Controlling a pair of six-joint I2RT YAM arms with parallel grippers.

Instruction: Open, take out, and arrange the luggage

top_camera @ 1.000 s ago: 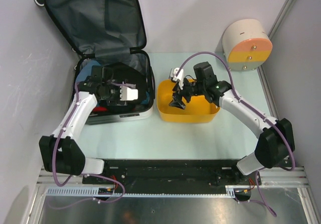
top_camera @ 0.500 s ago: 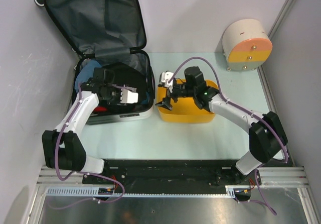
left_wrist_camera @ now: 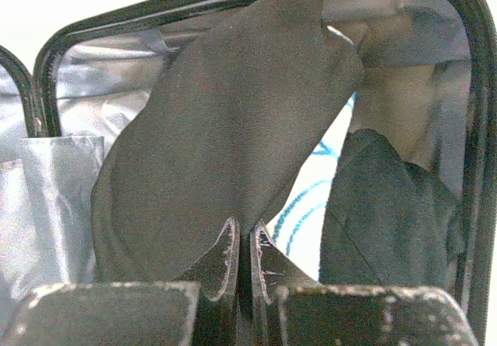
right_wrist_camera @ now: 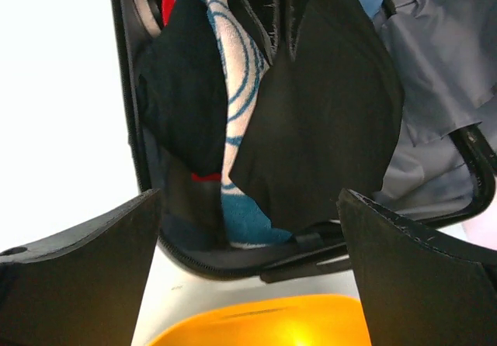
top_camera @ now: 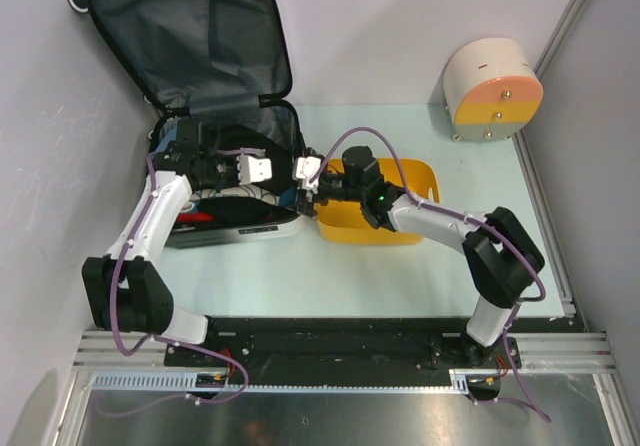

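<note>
Left wrist view shows the left gripper (left_wrist_camera: 246,233) pinching a dark cloth (left_wrist_camera: 225,129) in the open luggage (top_camera: 190,46), back left; the wide-spread right gripper (right_wrist_camera: 248,198) hangs close by, so I'd fear a clash, or the cloth slipping.

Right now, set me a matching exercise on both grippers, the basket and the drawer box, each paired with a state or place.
Things:
1. left gripper
2. right gripper
3. yellow basket
4. drawer box

States or places:
A. far right corner
B. jaws wide open
C. just right of the luggage
D. shut on a dark cloth

Pairs: 1-D, 2-B, 3-C, 4-A
</note>
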